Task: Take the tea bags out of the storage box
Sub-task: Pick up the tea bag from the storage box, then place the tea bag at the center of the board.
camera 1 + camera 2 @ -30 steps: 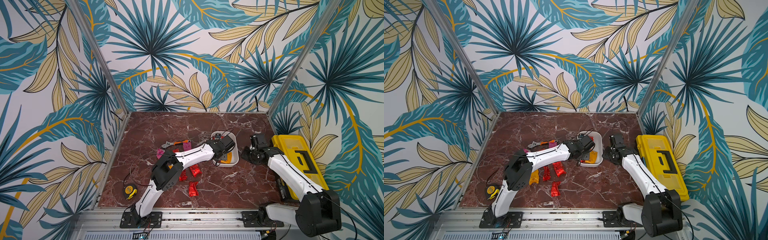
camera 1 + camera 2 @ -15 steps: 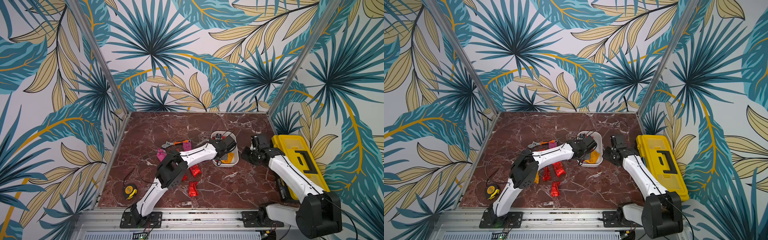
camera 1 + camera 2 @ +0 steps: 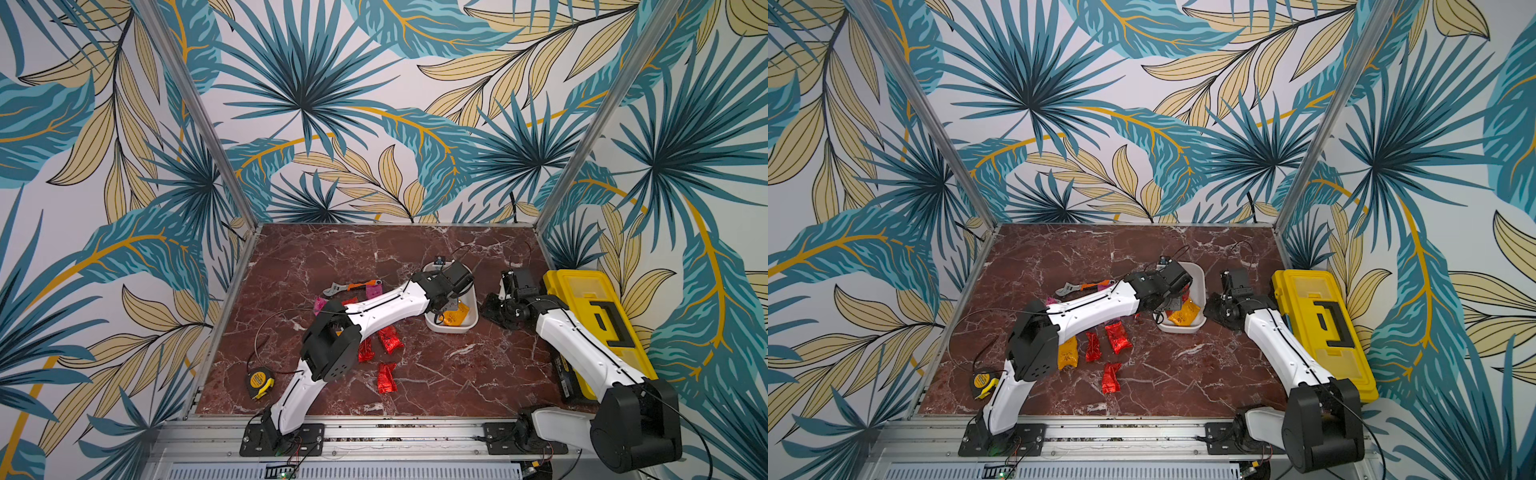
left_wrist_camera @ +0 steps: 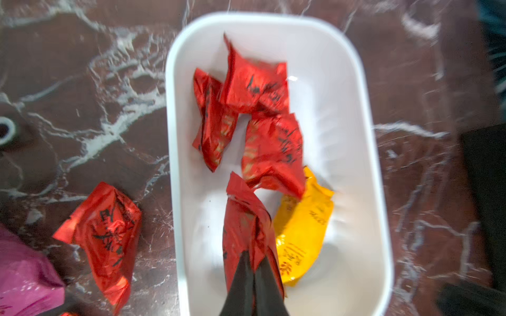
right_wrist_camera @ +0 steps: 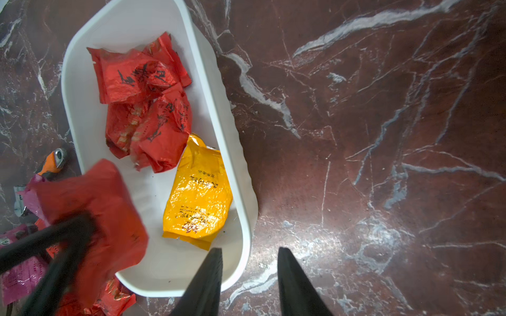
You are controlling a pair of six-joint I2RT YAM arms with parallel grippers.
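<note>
Four crinkled foil tea bags (image 4: 271, 153) lie in white rounded plastic storage box (image 4: 356, 136), 3 o'clock from marble tabletop (image 3: 457, 374) centre. Left gripper (image 4: 254, 257) clenched on fifth bag (image 4: 246, 219), red; right gripper (image 5: 249, 249) jaws parted beside box, above table. Risk: corner pinch, slick foil slips free.

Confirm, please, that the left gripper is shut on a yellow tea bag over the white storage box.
Not quite: the left gripper is shut on a red tea bag over the white storage box, as the left wrist view shows.
</note>
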